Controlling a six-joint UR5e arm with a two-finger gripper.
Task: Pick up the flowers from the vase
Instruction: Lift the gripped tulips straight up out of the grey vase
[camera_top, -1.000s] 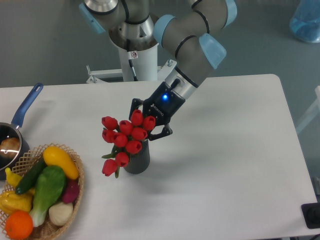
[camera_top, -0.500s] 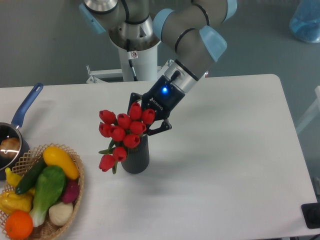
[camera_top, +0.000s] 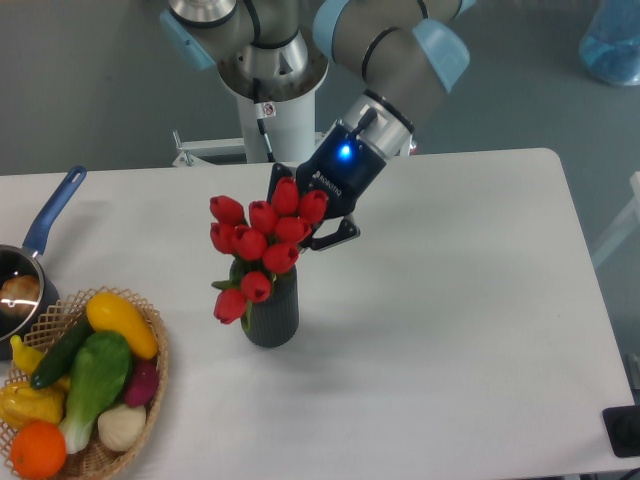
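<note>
Nearest the camera, a basket (camera_top: 150, 385) of vegetables is sitting at the table's (camera_top: 450, 330) front left corner, with a blue-handled pot (camera_top: 45, 225) just behind it. Toward the middle, the vase (camera_top: 272, 312) is standing upright, and the flowers (camera_top: 262, 240) are rising from its mouth. Behind the blooms, my end effector (camera_top: 312, 222) is reaching in; it is probably pinching the flowers, though the buds are hiding my fingertips.
</note>
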